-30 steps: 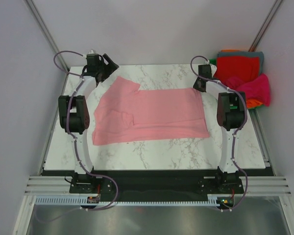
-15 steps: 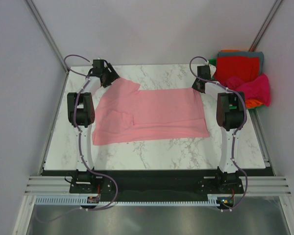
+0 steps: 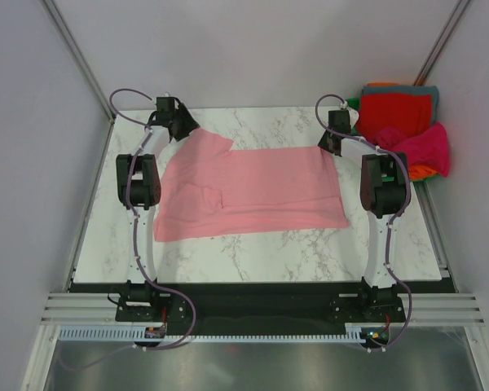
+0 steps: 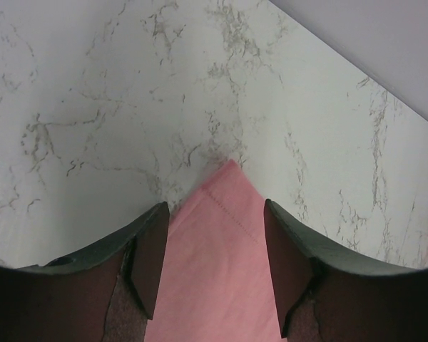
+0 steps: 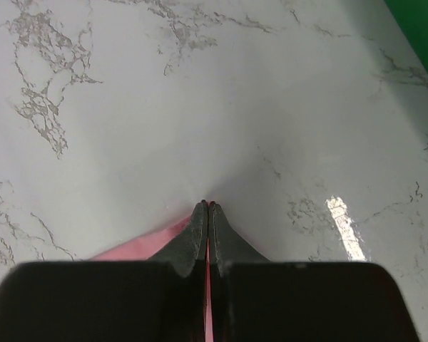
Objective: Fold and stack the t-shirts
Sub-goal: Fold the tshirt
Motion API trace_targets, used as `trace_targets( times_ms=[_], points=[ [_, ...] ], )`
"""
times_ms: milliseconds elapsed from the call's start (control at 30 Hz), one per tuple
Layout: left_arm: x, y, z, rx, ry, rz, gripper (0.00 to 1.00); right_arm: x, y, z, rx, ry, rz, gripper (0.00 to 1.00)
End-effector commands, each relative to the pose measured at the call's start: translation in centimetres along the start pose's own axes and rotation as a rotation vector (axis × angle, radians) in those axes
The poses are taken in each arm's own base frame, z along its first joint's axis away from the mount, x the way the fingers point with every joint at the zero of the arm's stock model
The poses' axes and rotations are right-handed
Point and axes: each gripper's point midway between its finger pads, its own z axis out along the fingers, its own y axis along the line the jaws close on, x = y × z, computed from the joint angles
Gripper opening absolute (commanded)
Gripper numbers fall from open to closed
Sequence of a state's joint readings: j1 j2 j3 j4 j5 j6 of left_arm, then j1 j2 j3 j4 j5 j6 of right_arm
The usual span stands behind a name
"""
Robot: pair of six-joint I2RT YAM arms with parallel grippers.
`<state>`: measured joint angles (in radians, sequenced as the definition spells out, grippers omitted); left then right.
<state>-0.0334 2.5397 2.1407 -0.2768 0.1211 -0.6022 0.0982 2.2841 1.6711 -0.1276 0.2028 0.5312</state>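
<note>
Left claw (image 4: 212, 246) gapes wide, straddling a sleeve tip of the salmon t-shirt (image 3: 253, 191). Right claw (image 5: 207, 217) is clenched on its far-right corner. Only the overhead view shows the heaped t-shirts (image 3: 399, 122) in the green bin.

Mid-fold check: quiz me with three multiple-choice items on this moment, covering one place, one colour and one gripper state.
1. The pile of other shirts lies: A) far right corner; B) near left corner; C) table centre.
2. The spread t-shirt is: A) teal; B) salmon-pink; C) orange.
3. The left gripper is: A) shut on cloth; B) open astride the shirt's corner; C) out of view.
Answers: 1 A, heaped at the far right; 2 B, plainly pink; 3 B, its jaws stand apart, cloth between.
</note>
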Motion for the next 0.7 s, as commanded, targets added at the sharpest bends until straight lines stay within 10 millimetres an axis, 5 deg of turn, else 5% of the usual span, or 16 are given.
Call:
trace_targets(
  times_ms=[0, 333, 433, 567, 667],
  points=[
    [1.4, -0.3, 1.1, 0.036, 0.047, 0.032, 0.63, 0.9, 0.5, -1.1, -0.025, 0.039, 0.004, 0.0],
    [2.4, -1.2, 1.5, 0.058, 0.083, 0.022, 0.46, 1.0, 0.4, -1.3, -0.026, 0.038, 0.007, 0.0],
    [2.3, -1.4, 1.7, 0.068, 0.082, 0.016, 0.33, 1.1, 0.4, -1.4, -0.028, 0.039, 0.008, 0.0],
    [1.9, -1.8, 1.7, 0.082, 0.073, 0.029, 0.02, 0.9, 0.5, -1.5, -0.032, 0.034, 0.011, 0.0],
    [0.7, -2.1, 0.8, 0.073, 0.042, 0.052, 0.02, 0.9, 0.5, -1.6, -0.033, 0.035, 0.01, 0.0]
  ],
)
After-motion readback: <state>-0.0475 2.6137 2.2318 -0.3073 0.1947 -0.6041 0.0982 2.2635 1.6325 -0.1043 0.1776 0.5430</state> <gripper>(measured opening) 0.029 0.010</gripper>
